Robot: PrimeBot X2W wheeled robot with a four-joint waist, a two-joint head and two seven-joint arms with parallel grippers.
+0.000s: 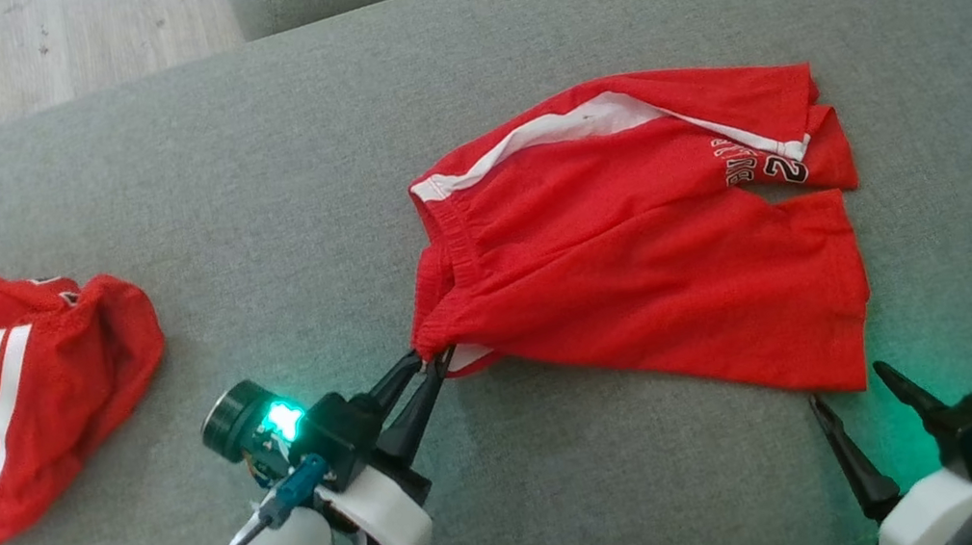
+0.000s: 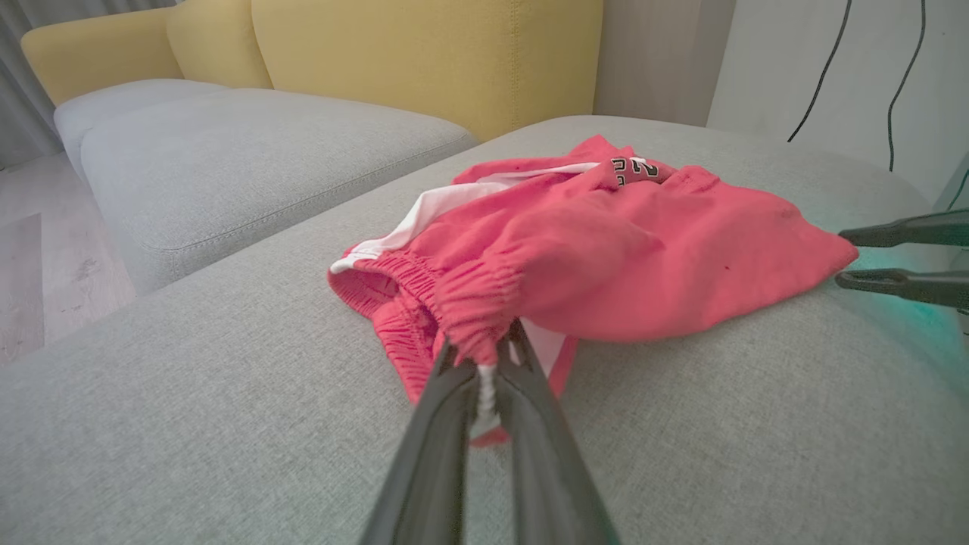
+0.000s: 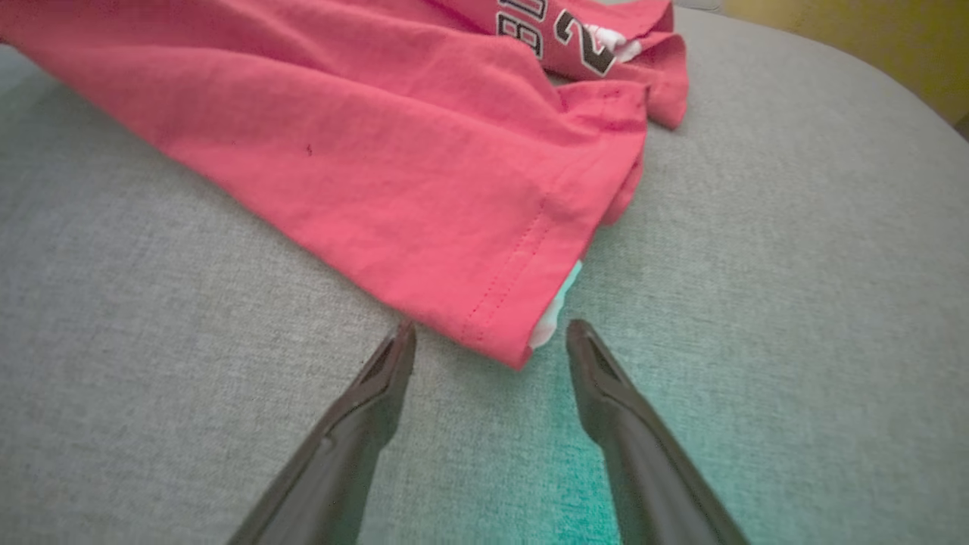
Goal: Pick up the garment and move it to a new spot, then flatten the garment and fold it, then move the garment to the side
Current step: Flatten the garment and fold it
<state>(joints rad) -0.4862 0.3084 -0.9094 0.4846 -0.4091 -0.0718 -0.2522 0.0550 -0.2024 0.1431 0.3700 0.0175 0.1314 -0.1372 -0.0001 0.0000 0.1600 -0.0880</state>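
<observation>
Red shorts [image 1: 643,277] — left claw [image 1: 433,357] pinching the waistband [image 1: 456,258], right claw [image 1: 847,384] spread wide beside the hem [image 1: 854,302].

Home living room: grey sofa [image 2: 250,174]

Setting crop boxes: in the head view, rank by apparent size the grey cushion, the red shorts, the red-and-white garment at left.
Largest to smallest:
grey cushion
red shorts
red-and-white garment, cropped by the frame edge

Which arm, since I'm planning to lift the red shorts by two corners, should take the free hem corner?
Probably right. The right gripper stands open, flanking the shorts' hem corner; the left gripper is shut on the waistband.
</observation>
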